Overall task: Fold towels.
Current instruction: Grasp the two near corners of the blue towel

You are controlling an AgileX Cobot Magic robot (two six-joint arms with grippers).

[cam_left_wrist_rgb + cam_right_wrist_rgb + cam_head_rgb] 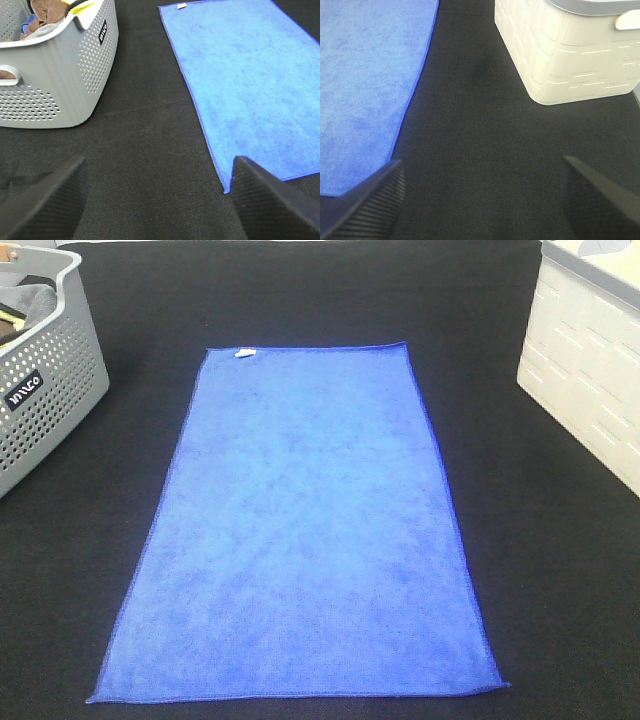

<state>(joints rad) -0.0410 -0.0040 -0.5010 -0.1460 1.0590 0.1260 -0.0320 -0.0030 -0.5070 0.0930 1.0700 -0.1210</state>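
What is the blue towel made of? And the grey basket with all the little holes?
The blue towel looks like soft microfiber cloth: it is fuzzy and matte, with a darker stitched hem. The grey basket looks like hard moulded plastic: its walls are smooth and slightly shiny, with neat rows of holes.

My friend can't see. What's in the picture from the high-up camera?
A bright blue towel lies flat and unfolded on a black tabletop, its small white tag at a far corner. A grey perforated basket stands to its left and a cream bin to its right.
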